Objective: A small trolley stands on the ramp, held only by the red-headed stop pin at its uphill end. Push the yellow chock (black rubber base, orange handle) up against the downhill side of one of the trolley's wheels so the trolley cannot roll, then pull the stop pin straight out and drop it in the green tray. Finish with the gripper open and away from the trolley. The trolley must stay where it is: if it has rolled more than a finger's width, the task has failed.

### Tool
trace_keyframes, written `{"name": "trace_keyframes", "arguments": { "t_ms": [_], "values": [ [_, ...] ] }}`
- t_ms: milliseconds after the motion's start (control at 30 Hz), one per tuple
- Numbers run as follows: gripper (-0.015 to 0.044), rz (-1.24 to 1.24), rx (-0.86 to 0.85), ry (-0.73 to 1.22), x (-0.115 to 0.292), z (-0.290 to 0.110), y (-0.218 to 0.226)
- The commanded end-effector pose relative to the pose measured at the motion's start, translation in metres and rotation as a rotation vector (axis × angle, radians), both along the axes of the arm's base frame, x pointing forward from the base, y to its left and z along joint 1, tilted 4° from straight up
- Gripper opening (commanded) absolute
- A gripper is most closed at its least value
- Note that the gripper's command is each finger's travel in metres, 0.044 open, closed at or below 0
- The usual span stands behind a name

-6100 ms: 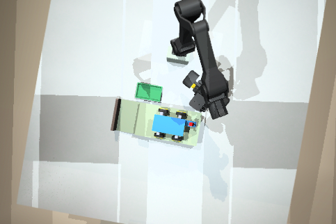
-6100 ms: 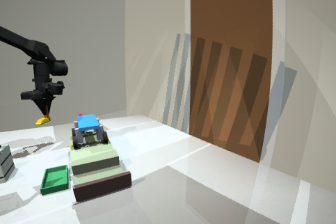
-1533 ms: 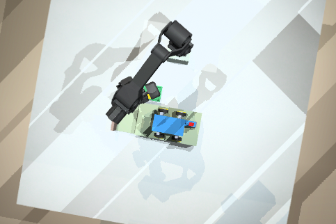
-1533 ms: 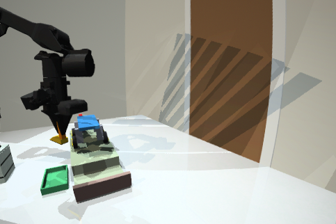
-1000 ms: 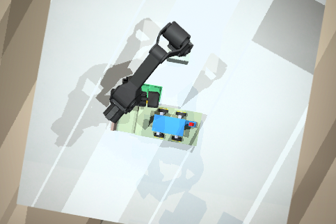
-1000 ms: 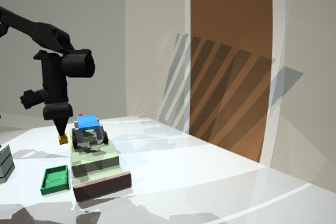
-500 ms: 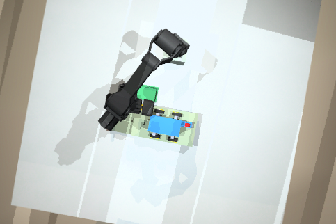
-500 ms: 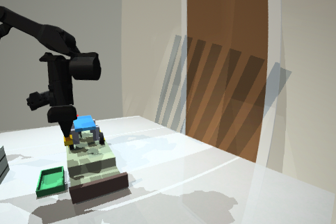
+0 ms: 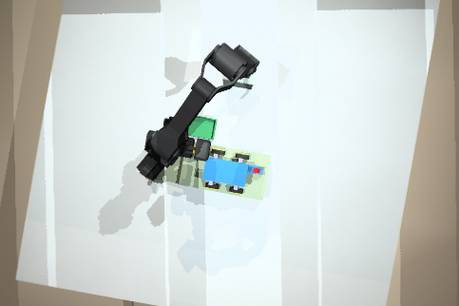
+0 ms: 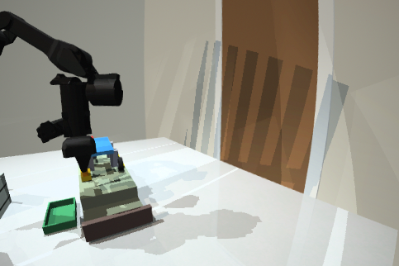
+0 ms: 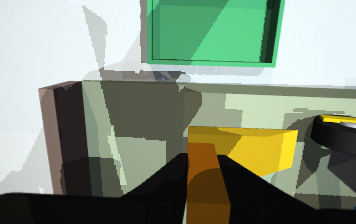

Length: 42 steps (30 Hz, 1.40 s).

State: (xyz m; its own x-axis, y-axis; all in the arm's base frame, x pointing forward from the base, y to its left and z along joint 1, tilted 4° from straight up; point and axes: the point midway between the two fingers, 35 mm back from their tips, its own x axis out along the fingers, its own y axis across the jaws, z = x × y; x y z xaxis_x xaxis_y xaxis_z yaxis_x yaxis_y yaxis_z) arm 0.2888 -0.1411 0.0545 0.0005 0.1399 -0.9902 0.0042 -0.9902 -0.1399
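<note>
Gripping the orange handle, the fingers are clenched on the yellow chock, which sits on the ramp just downhill of a trolley wheel, apparently not yet touching. The chocking step seems under way; next the chock needs nudging uphill against that wheel. The stop pin remains in place; the green tray lies beside the ramp on the table.

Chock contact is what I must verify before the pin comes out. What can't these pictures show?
- Top: the hand covers the chock.
- Exterior: the hand hides the gap between chock and wheel.
- Wrist: the wheel is cut by the right edge; its contact is shadowed.
</note>
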Motion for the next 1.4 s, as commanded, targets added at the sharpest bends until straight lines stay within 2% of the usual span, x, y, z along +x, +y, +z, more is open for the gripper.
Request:
{"name": "trace_keyframes", "arguments": {
  "t_ms": [0, 500, 1367],
  "values": [
    [0.0, -0.005, 0.011, 0.013, -0.001, -0.012, 0.003],
    [0.0, -0.005, 0.012, 0.013, -0.004, -0.041, 0.009],
    [0.0, -0.005, 0.013, 0.012, 0.0, -0.036, 0.029]
  ]
}}
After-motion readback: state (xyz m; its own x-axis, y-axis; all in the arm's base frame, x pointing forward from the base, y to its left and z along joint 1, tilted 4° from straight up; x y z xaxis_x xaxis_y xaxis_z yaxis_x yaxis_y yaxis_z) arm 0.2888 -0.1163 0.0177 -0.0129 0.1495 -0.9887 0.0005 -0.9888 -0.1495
